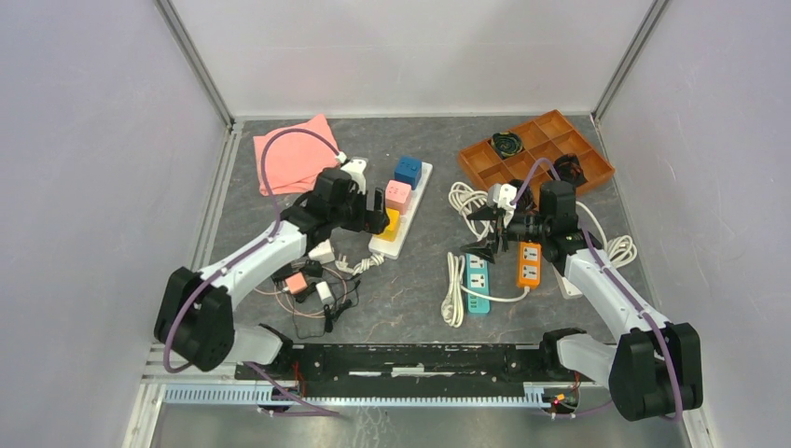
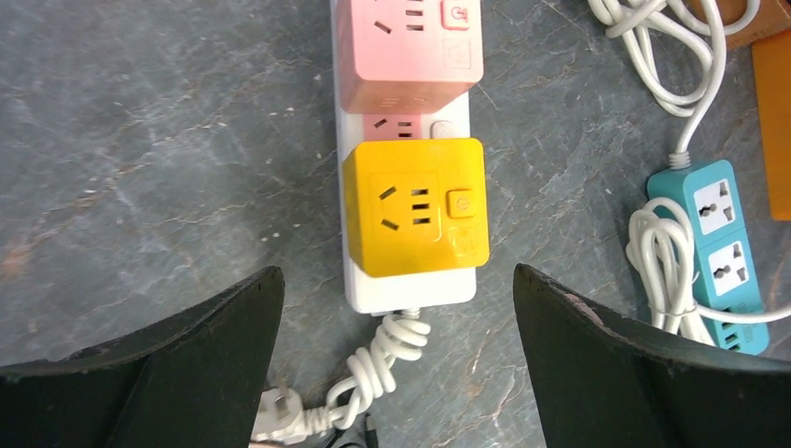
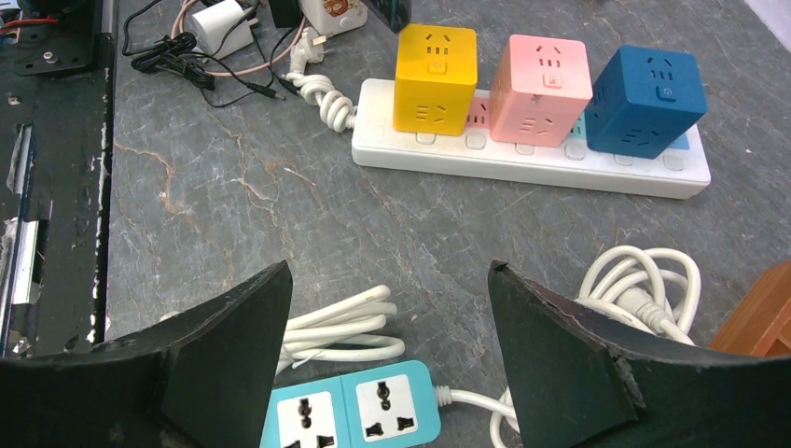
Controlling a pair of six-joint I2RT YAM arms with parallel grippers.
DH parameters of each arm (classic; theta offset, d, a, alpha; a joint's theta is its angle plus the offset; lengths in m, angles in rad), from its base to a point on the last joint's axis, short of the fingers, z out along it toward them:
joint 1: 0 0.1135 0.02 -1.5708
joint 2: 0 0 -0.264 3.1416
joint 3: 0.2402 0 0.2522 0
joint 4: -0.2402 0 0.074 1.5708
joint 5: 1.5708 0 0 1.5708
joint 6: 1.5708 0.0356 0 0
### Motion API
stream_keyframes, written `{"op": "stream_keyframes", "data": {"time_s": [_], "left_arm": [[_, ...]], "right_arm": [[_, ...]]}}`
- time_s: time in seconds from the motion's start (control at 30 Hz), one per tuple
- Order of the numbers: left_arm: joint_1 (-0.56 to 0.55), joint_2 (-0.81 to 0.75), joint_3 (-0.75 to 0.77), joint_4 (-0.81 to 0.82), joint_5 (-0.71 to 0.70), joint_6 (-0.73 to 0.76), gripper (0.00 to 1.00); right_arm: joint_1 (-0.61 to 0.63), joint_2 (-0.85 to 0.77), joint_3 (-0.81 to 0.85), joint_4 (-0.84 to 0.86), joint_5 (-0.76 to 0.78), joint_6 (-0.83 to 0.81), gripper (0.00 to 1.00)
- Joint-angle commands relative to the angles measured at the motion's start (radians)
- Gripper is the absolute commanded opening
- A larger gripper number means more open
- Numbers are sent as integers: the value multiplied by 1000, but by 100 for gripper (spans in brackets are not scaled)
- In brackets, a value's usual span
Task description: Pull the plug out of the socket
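The left wrist view cuts off the socket [image 2: 410, 289] at 12 o'clock; a yellow cube plug [image 2: 413, 207] sits at its 6 o'clock end. Over it the left gripper [image 2: 394, 275] gapes wide, empty; the right gripper [image 3: 387, 271] likewise.

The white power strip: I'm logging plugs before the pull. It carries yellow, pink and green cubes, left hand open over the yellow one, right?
The third cube is blue, not green; the right wrist view shows it. The white power strip, yellow cube, pink cube and open left hand are as said.
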Motion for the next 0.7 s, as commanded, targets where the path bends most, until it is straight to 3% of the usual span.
{"op": "stream_keyframes", "data": {"time_s": [0.0,0.3,0.53,0.67], "left_arm": [[-24,68,55,43,44,-88,99],[-136,203,156,-43,-269,-43,100],[-175,347,256,-83,-346,-32,99],[-181,388,286,-99,-351,-34,87]], "right_arm": [[-6,5,36,2,-5,-21,84],[-5,16,37,0,-10,-22,84],[-6,17,37,-5,-5,-29,84],[-5,16,37,-6,-7,-31,84]]}}
